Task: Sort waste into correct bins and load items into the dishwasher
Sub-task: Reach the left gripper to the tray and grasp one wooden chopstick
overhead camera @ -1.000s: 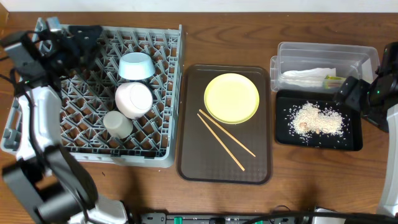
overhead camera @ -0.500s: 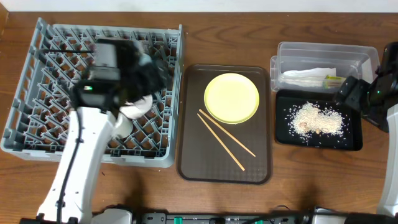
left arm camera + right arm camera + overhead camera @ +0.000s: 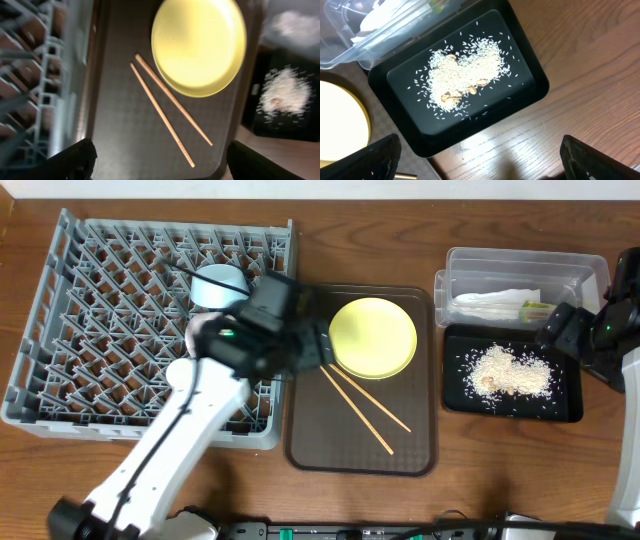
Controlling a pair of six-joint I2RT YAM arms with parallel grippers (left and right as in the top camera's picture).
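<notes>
We list, at the left end of the counter, the grey dish rack (image 3: 60, 380), with a light-blue bowl (image 3: 220, 283) among the pegs toward its far right corner. The left arm crosses that side of the rack and hides what lies beneath it.

At the middle of the counter is the dark-brown serving tray (image 3: 310, 442). It carries the yellow plate (image 3: 373, 337) toward the far edge and the chopsticks (image 3: 365, 402) lying aslant just beside the plate's near rim. The left pincer (image 3: 162, 158) — spread wide, gripping nothing — hangs over the chopsticks.

At the right edge stands the clear tub (image 3: 585, 270), holding the white napkin (image 3: 495, 300) and the green-and-yellow wrapper (image 3: 535, 308). Just beside it, toward the near edge, the black tray (image 3: 572, 408) holds the rice crumbs (image 3: 510, 370). The right pincer (image 3: 482, 161), spread wide and empty, hangs over the black tray.
</notes>
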